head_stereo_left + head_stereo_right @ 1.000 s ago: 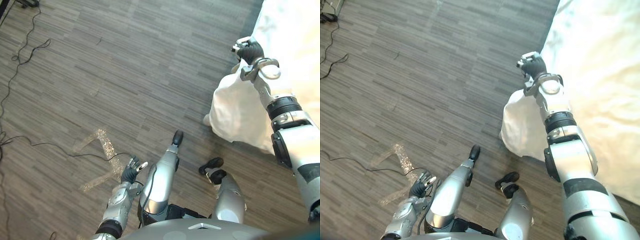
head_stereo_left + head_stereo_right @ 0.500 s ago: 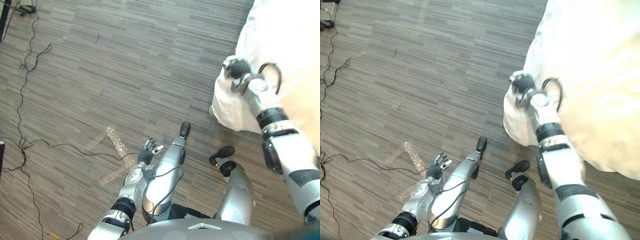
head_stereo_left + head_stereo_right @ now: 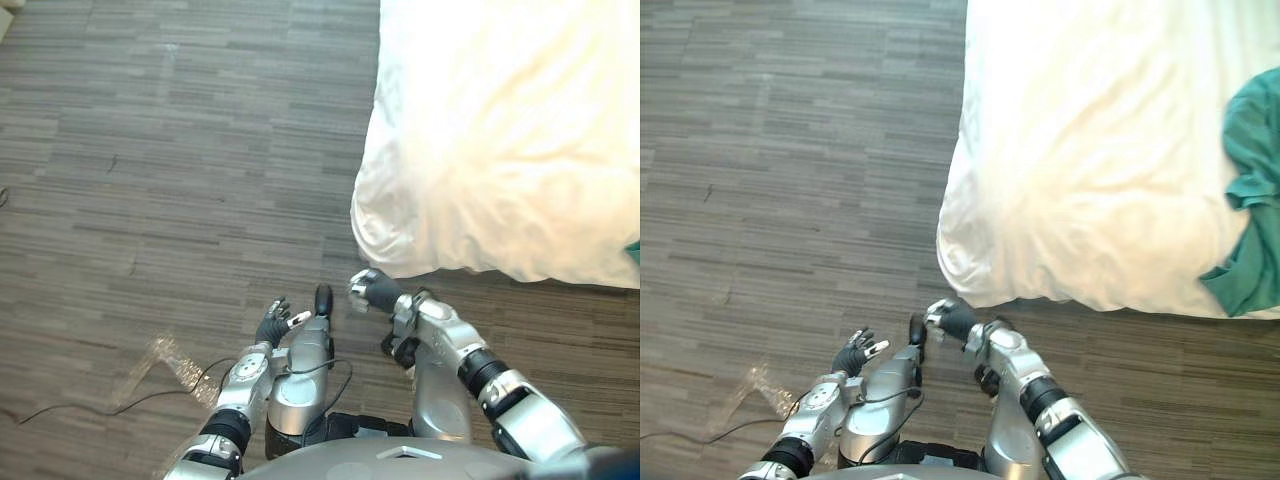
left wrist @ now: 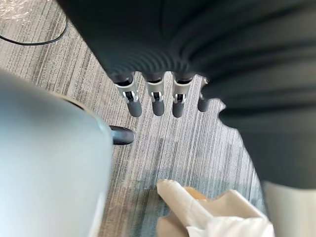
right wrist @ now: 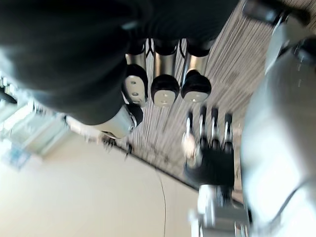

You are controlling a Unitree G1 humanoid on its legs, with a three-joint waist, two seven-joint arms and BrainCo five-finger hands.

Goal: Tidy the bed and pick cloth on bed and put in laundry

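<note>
Dropped off bed (image 3: 480,150), right hand (image 3: 372,292) curls empty, left hand (image 3: 272,326) spread; right eye view shows cloth (image 3: 1250,200).

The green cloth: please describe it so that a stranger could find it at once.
Find the big white bed by the grey floor. On its right side, reaching the near edge, lies the crumpled green cloth, the only coloured thing on the white.

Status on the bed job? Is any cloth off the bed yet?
Done: the white cover lies mostly smooth on the bed, with wrinkles at its near corner. In hand: nothing. The left hand is open and low over the floor; the right hand is curled and empty, short of the bed corner. Left: the green cloth lies on the bed's right side, to be picked up and taken to the laundry.
</note>
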